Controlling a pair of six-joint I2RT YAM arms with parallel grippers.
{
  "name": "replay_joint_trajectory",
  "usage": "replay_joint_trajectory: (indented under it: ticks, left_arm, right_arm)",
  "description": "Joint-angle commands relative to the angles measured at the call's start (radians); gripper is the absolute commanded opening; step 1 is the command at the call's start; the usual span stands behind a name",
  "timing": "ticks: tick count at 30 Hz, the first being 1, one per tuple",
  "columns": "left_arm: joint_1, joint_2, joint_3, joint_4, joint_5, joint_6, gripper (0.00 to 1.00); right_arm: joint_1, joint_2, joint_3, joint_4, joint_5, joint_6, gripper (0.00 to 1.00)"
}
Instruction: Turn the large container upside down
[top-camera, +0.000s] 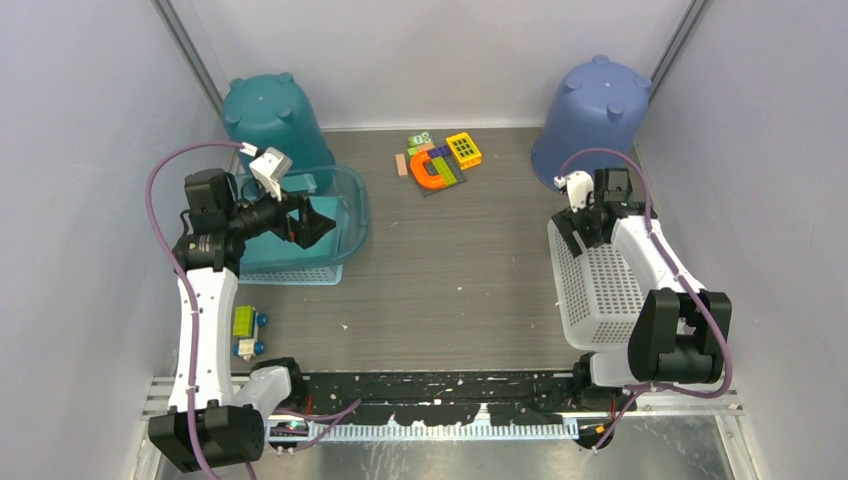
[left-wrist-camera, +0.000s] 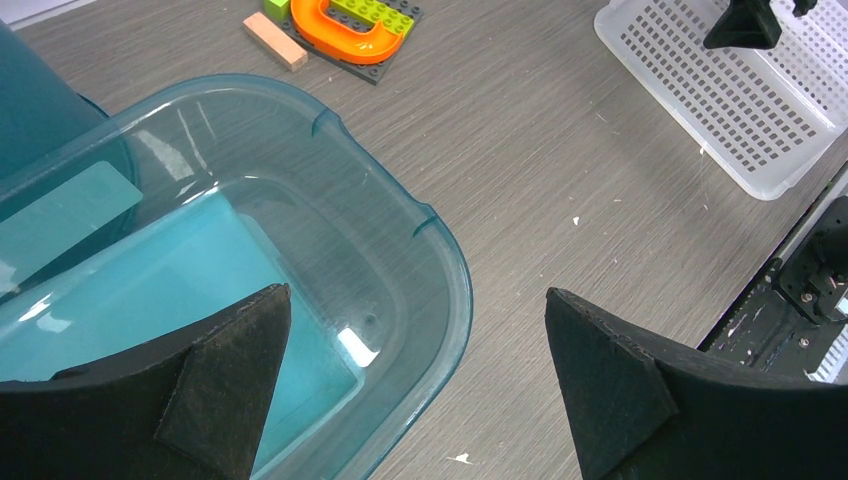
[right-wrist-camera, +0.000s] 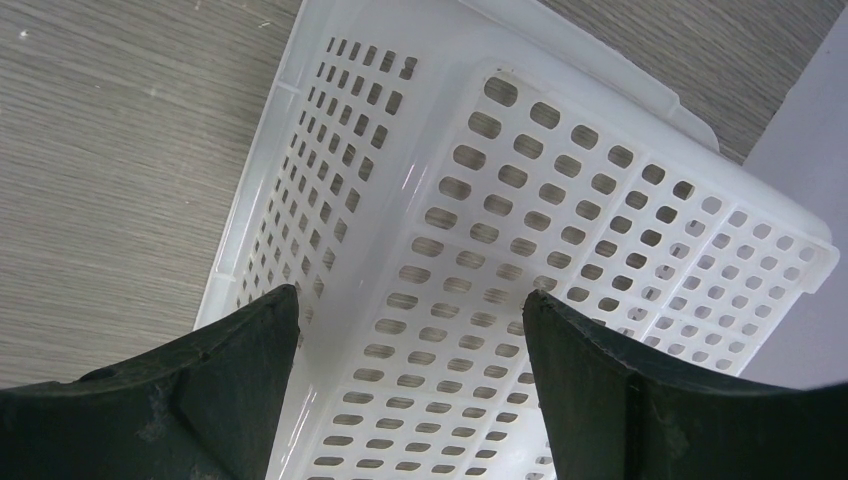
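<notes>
The large container is a translucent teal tub (left-wrist-camera: 330, 250) with rounded corners and a rolled rim. It stands mouth-up directly below the left pincer (left-wrist-camera: 417, 293), whose jaws are fully spread and empty. The right pincer (right-wrist-camera: 410, 300), also wide apart and holding nothing, hangs over a white perforated basket (right-wrist-camera: 560, 200).

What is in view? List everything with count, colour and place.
Teal bucket: one, teal, back left, upside down.
Blue bucket: one, blue, back right, upside down.
Tub: one, clear teal, left, upright.
Teal basket: one, teal, under the tub.
White basket: one, white, right, upside down.
Toy blocks: one pile, mixed colours, back centre.
Toy car: one, green-topped, near left.
Left end effector: one, black, open, over the tub.
Right end effector: one, black, open, over the white basket.
</notes>
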Motion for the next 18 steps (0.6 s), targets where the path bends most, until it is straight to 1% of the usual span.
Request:
replay_joint_trajectory:
  ticks: [1,18]
  left_arm:
    - [-0.003,-0.015,-0.001,0.04,0.012,-0.002,1.0]
    - [-0.003,-0.017,0.0,0.042,0.013,-0.002,1.0]
  right_arm:
    - [-0.039,0.029,-0.045,-0.095,-0.006,-0.016,0.84]
    - [-0.062,0.015,-0.051,-0.117,-0.01,-0.037,0.84]
